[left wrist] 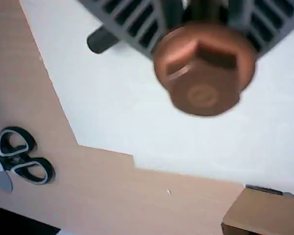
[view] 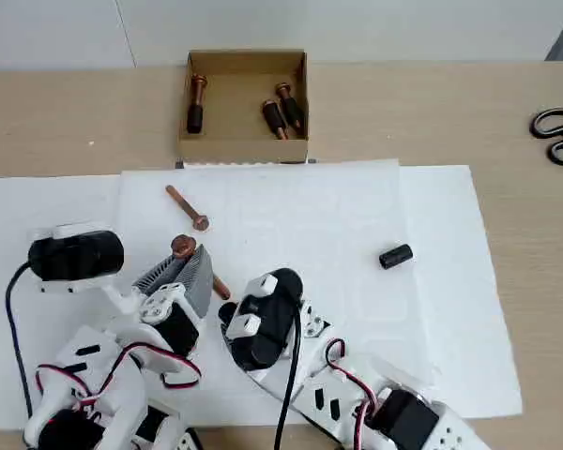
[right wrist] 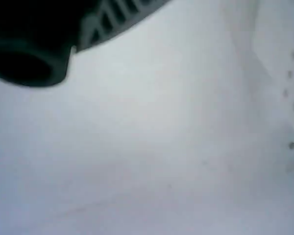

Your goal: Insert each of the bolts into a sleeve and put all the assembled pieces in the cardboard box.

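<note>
My left gripper [view: 186, 258] is shut on a copper bolt [view: 183, 247], whose hex head [left wrist: 203, 73] sticks out past the grey ribbed fingers [left wrist: 122, 19] and whose shaft tip [view: 221, 289] shows below them. My right gripper [view: 231, 317] sits just beside that tip, shut on a black sleeve [right wrist: 24, 63]. A second bolt [view: 186, 208] lies loose on the white mat. Another black sleeve [view: 395, 255] [left wrist: 100, 39] lies alone on the mat's right part. At the back, the cardboard box [view: 244, 147] holds three assembled pieces [view: 276, 116].
A white mat [view: 338, 309] covers the near table, with bare wood behind and beside it. Scissors [view: 558, 133] [left wrist: 19, 161] lie at the far right edge. The box corner [left wrist: 264, 215] appears in the left wrist view.
</note>
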Tool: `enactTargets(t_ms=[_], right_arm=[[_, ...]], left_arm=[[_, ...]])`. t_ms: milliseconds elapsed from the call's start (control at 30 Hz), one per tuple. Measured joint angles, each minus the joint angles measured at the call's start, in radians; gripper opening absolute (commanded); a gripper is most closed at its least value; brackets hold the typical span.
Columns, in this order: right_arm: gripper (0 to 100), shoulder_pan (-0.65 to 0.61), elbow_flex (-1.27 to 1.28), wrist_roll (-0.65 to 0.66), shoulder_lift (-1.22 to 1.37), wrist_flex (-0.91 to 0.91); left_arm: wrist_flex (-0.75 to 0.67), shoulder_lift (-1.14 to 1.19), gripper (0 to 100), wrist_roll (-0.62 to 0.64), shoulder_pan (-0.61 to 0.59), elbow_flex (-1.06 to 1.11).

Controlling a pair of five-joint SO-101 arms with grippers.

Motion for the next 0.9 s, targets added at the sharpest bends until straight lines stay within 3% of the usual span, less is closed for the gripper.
enactTargets(t_ms=[900], right_arm=[[0.3, 0.009, 0.064, 0.000, -0.006, -0.044]], left_arm=[[0.052, -0.005, 0, 0.000, -0.002, -0.051]])
